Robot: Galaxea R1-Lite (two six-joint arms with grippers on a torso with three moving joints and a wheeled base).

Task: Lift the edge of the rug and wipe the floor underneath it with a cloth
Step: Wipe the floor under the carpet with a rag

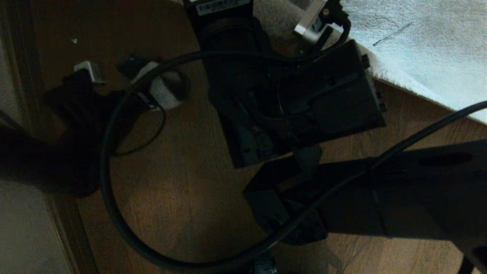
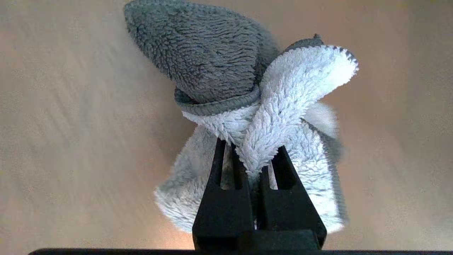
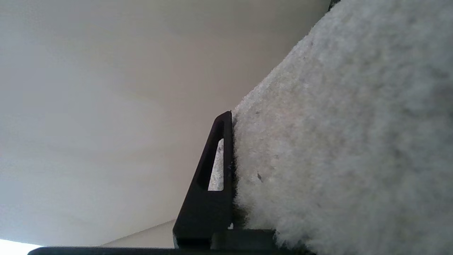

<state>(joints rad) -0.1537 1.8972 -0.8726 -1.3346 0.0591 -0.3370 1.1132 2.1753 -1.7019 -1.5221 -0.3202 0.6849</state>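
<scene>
My left gripper [image 2: 252, 150] is shut on the cloth [image 2: 283, 88], a fluffy white rag with a grey part, which bunches out past the fingers just over the brown wood floor [image 2: 70, 124]. In the head view the cloth [image 1: 165, 89] shows pale at the end of my left arm, over the floor [image 1: 182, 182]. My right gripper [image 3: 244, 152] is shut on the rug edge [image 3: 318, 141]. One black finger [image 3: 212, 198] lies against the pale pile and the other is hidden behind it. The rug [image 1: 418, 45] fills the upper right, its border [image 1: 403, 83] running diagonally.
A thick black cable [image 1: 108, 190] loops across the floor in front of my dark torso and arms [image 1: 304, 106]. A pale panel [image 1: 23, 228] with a dark strip runs along the left side. A plain beige wall [image 3: 106, 106] stands behind the raised rug.
</scene>
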